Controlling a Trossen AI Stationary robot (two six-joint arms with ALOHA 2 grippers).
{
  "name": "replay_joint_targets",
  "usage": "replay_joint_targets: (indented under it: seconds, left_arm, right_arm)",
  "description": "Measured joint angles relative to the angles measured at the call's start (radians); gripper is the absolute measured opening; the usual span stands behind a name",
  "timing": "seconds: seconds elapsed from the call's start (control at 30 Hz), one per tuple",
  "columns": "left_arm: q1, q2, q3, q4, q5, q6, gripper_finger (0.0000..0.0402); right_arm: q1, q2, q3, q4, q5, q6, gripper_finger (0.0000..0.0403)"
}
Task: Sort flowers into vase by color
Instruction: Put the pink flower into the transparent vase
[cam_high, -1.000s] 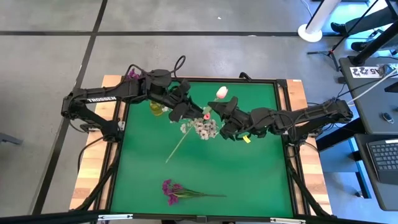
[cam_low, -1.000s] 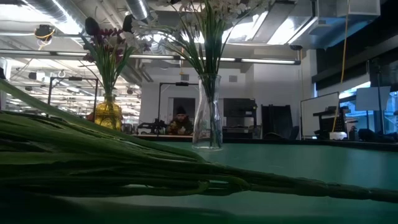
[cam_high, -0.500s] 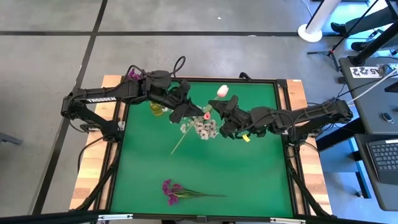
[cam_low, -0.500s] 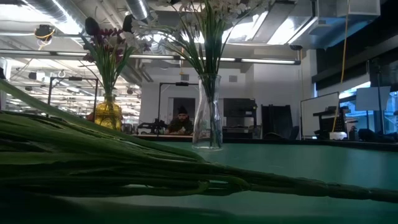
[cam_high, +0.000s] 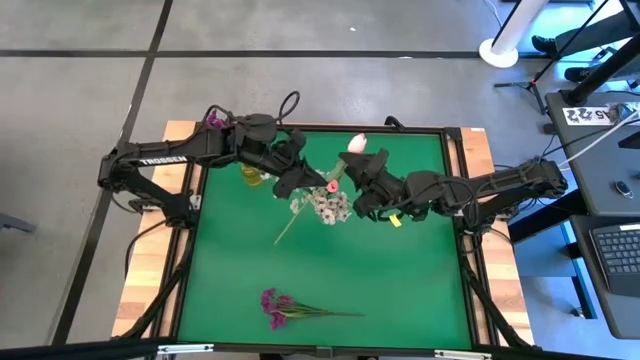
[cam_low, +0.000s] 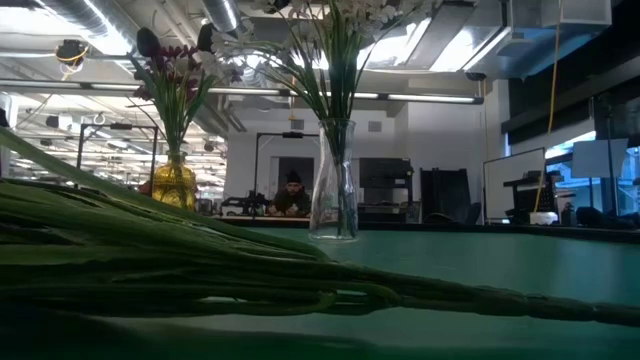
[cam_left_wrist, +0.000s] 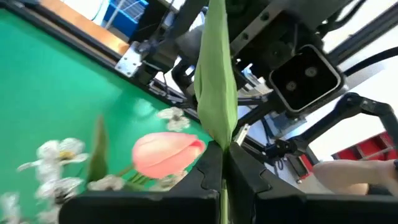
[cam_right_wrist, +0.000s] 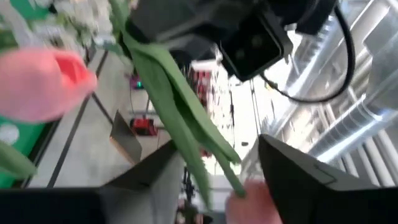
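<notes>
so you're mid-handoff up near the far edge of the counter (cam_high: 420, 290), about midway along it. your left gripper (cam_left_wrist: 222, 163) is clamped tight on the green stem of the pink tulip (cam_left_wrist: 168, 154), you can see the leaf squeezed right between its fingers in the left wrist view. your right gripper (cam_right_wrist: 217, 171) has its fingers spread apart with the same stem running loose between them, so it's not really holding anything.

tips for this bit: let the right arm back straight out along the stem line rather than sideways, or a finger could snag that long leaf and twist the flower in the left grip. judging by how thin the stem is, it'll flop, so move the left arm slow and keep the bud up.

the clear vase (cam_low: 334, 185) with the white flowers (cam_high: 325, 205) sits right under the two grippers, and the yellow vase (cam_low: 174, 180) with purple ones is just toward the left edge. no pink vase is visible, so double check where it goes. the magenta bunch (cam_high: 285, 306) near the front edge is waiting.
</notes>
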Motion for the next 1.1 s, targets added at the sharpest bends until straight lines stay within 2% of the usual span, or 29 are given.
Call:
replay_joint_targets:
  seconds: [0.2, 0.33, 0.53, 0.77, 0.97, 1.1]
  left_arm:
    - [0.021, -0.018, 0.000, -0.022, -0.017, 0.000, 0.0001]
    - [0.025, -0.023, 0.000, -0.028, -0.017, 0.000, 0.0000]
    - [0.051, -0.038, 0.000, -0.031, -0.021, 0.002, 0.0000]
    - [0.073, -0.112, 0.000, -0.019, -0.068, 0.029, 0.0000]
    - [0.039, -0.265, 0.000, -0.010, -0.229, 0.160, 0.0000]
    - [-0.057, -0.347, 0.000, 0.011, -0.371, 0.309, 0.0000]
  right_arm:
    - [0.043, -0.021, 0.001, -0.003, 0.056, 0.034, 0.0281]
    - [0.105, -0.029, 0.001, -0.008, 0.104, 0.117, 0.0312]
    - [0.190, -0.030, 0.001, -0.070, 0.243, 0.248, 0.0321]
    - [0.249, -0.045, 0.000, -0.236, 0.313, 0.475, 0.0321]
    - [0.247, -0.142, -0.001, -0.440, 0.276, 0.818, 0.0321]
    - [0.212, -0.257, -0.007, -0.537, 0.111, 1.068, 0.0319]
